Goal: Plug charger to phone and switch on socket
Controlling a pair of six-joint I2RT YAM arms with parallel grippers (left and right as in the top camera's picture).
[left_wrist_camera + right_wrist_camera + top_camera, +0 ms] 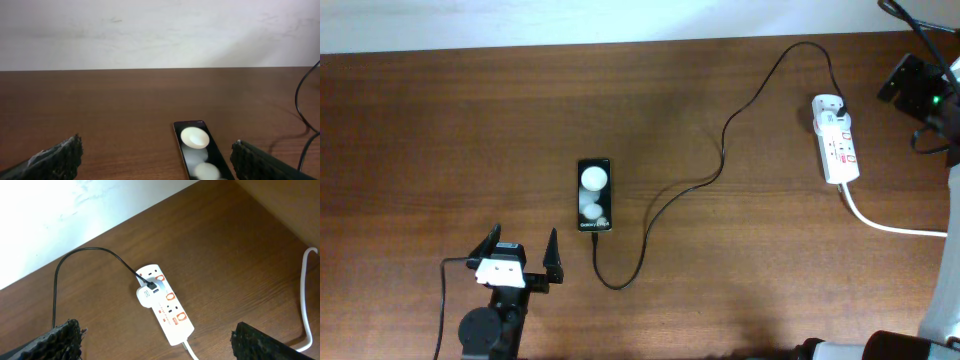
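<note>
It looked like a robotics lab bench: a brown wood-grain tabletop (pixel 440 150) set against a plain white wall (pixel 160 30) at 12 o'clock, with the left arm (pixel 485 325) mounted at 7 o'clock and the right arm (pixel 918 85) at 4 o'clock.

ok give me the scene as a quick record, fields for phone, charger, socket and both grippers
phone: black, flat on the table, just ahead of the left gripper
charger: thin black cable; plug end seated in the socket; tip lies at the phone's near end, mating unclear
socket: white strip with red markings, right side of table; switch state unreadable
left gripper: open, holding nothing
right gripper: open, holding nothing, above the socket
</note>
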